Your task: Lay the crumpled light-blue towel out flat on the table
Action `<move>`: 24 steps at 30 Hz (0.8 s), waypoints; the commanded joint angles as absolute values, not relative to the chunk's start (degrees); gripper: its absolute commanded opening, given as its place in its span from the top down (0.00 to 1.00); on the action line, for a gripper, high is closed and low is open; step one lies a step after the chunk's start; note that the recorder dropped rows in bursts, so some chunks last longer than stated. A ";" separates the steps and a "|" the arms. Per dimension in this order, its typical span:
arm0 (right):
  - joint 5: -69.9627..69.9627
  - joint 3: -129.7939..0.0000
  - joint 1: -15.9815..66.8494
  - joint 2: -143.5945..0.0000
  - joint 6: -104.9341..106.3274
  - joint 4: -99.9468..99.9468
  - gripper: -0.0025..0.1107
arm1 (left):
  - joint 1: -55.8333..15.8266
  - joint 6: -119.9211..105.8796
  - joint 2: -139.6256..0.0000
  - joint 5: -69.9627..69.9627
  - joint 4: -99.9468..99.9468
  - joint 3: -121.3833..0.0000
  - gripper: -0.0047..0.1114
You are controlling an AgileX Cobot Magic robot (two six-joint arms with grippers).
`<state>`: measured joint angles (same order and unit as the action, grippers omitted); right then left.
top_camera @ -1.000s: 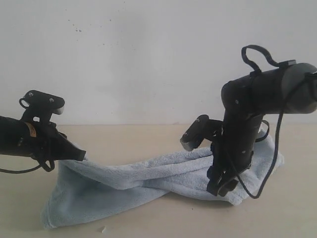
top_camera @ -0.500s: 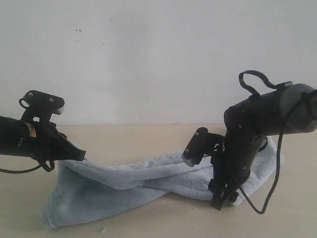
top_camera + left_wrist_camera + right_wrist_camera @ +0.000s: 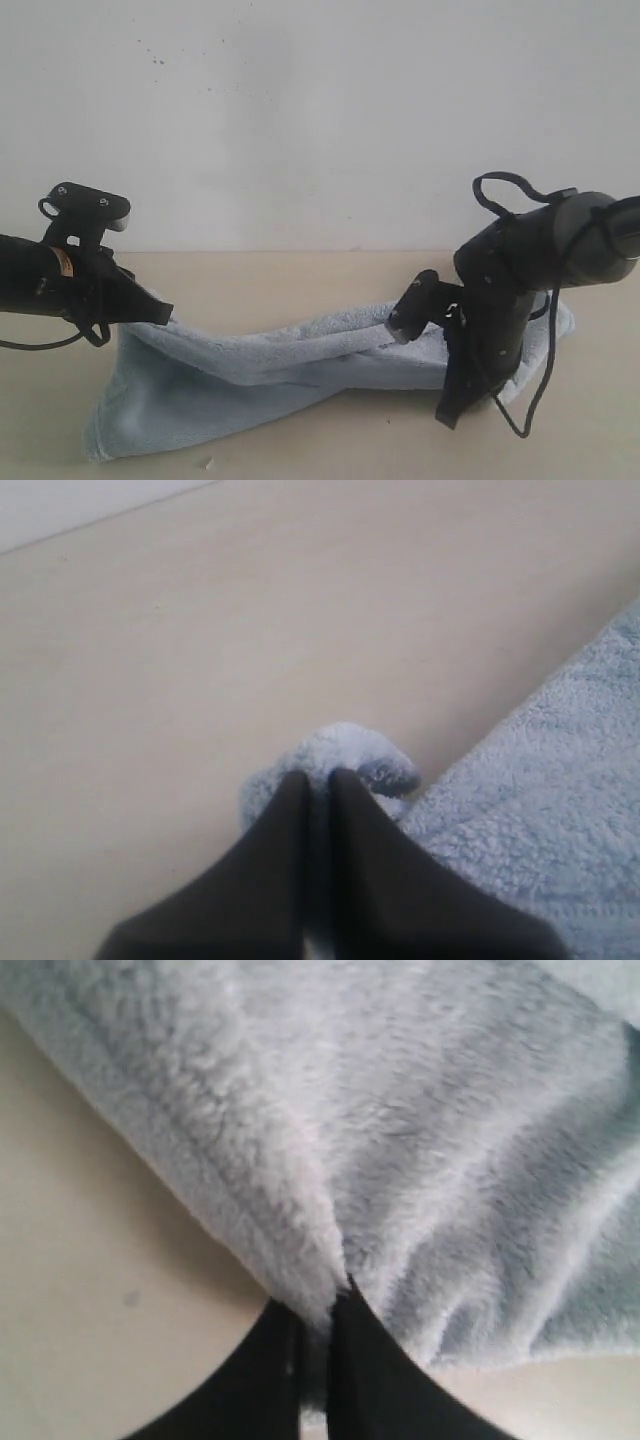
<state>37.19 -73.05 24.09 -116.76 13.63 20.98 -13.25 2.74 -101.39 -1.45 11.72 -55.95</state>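
Observation:
The pale grey-blue towel (image 3: 260, 365) lies twisted and stretched across the beige table (image 3: 300, 275) between both arms. My left gripper (image 3: 165, 313) is shut on the towel's left corner and holds it a little above the table; in the left wrist view a tuft of towel (image 3: 345, 755) sticks out past the gripper (image 3: 318, 778). My right gripper (image 3: 450, 415) points down at the towel's right end, low by the table. In the right wrist view it (image 3: 325, 1305) is shut on a fold of the towel's edge (image 3: 290, 1250), and plush cloth (image 3: 450, 1160) fills most of that view.
A white wall (image 3: 320, 120) with small dark specks rises behind the table. Bare table shows behind the towel (image 3: 200, 630) and in front of it (image 3: 330, 440). A small pale fleck (image 3: 208, 463) lies near the front edge.
My right arm has come down and shifted slightly right, bringing its gripper lower toward the table. The left arm has stayed still.

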 commanded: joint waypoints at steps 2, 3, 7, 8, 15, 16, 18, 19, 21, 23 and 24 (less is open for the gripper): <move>40.02 -73.23 21.65 -115.46 -1.72 32.67 0.98 | -13.16 2.89 -101.16 -2.32 11.27 -56.35 0.93; 40.85 -73.23 21.11 -114.56 -4.21 35.08 0.98 | -13.16 3.02 -100.72 -2.59 10.78 -56.35 0.93; 42.93 -73.23 21.00 -107.92 -9.60 41.62 0.98 | -13.16 4.51 -96.05 -2.85 8.67 -56.35 0.93; 42.93 -73.23 21.12 -106.06 -9.60 41.72 0.98 | -13.16 4.66 -94.57 -2.86 8.67 -56.35 0.93; 47.72 -73.23 21.12 -90.01 -8.47 44.54 0.98 | -13.16 1.86 -81.67 -10.73 8.96 -56.35 0.93; 50.45 -73.23 21.12 -85.54 -8.47 46.27 0.98 | -13.16 1.76 -77.65 -12.03 9.06 -56.35 0.93; 52.11 -73.23 21.12 -79.14 -8.35 45.71 0.98 | -13.16 1.76 -71.91 -12.30 9.18 -56.35 0.93; 52.45 -73.23 21.12 -77.56 -7.82 45.14 0.98 | -13.16 1.76 -69.96 -13.09 9.18 -56.35 0.93; 55.51 -73.23 21.12 -72.81 -2.88 41.63 0.98 | -13.16 1.76 -65.15 -18.97 9.85 -56.35 0.93; 60.59 -73.23 21.12 -68.48 2.70 35.78 0.98 | -13.16 0.83 -60.81 -24.97 9.85 -55.97 0.93; 63.14 -73.23 21.12 -66.03 6.78 31.88 0.98 | -13.16 -0.34 -58.25 -25.29 9.85 -55.42 0.93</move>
<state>55.91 -73.05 21.81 -69.41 1.99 32.66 -13.68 1.76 -61.81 -21.20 8.26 -56.08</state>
